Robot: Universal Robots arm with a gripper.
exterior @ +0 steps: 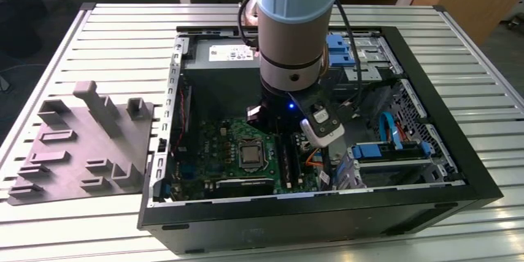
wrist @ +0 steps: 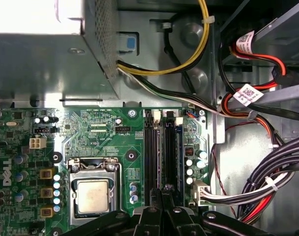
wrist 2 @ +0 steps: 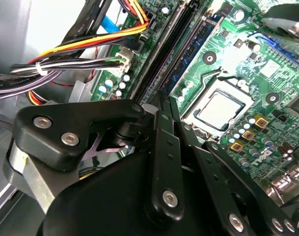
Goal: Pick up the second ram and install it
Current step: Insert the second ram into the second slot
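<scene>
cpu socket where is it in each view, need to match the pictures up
Exterior view: cpu socket mid-motherboard, to the exterior view's left of the arm.
Second wrist view: cpu socket close beside the gripper.
First wrist view: cpu socket on the board near the gripper.
Shared landmark: the black memory slots running alongside the socket.

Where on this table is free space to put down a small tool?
Free: the slatted table between the grey tray and its far edge, and the strip right of the computer case in the exterior view. Crowded: inside the case, around the arm and cables.
</scene>
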